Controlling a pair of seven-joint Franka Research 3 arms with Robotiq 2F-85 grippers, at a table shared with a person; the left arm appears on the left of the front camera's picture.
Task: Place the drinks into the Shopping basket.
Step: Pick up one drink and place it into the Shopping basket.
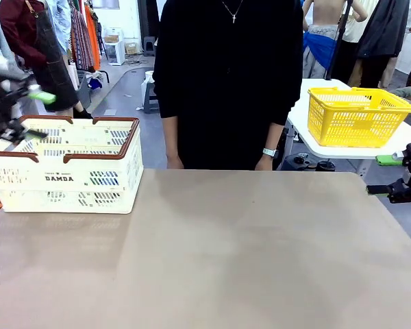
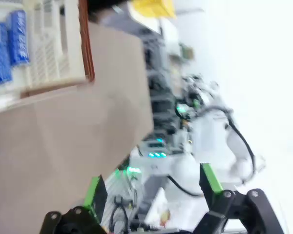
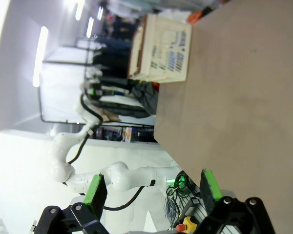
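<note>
The Shopping basket (image 1: pixel 67 177), cream with a reddish-brown rim, stands at the table's far left. In the left wrist view, two blue drinks (image 2: pixel 17 38) with white lettering lie inside the Shopping basket (image 2: pixel 85 44). My left gripper (image 1: pixel 24 113) hovers, blurred, over the basket's left end, open and empty; its green-padded fingers (image 2: pixel 92 192) stand wide apart. My right gripper (image 1: pixel 385 175) hangs off the table's right edge, open with nothing in it, fingers (image 3: pixel 209 183) spread. The right wrist view shows the basket (image 3: pixel 161 48) far across the table.
A person in black stands at the far edge, hands (image 1: pixel 266 162) resting by the table. A yellow mesh basket (image 1: pixel 356 115) sits on a white table at the back right. The brown tabletop (image 1: pixel 226 253) lies bare in front of the basket.
</note>
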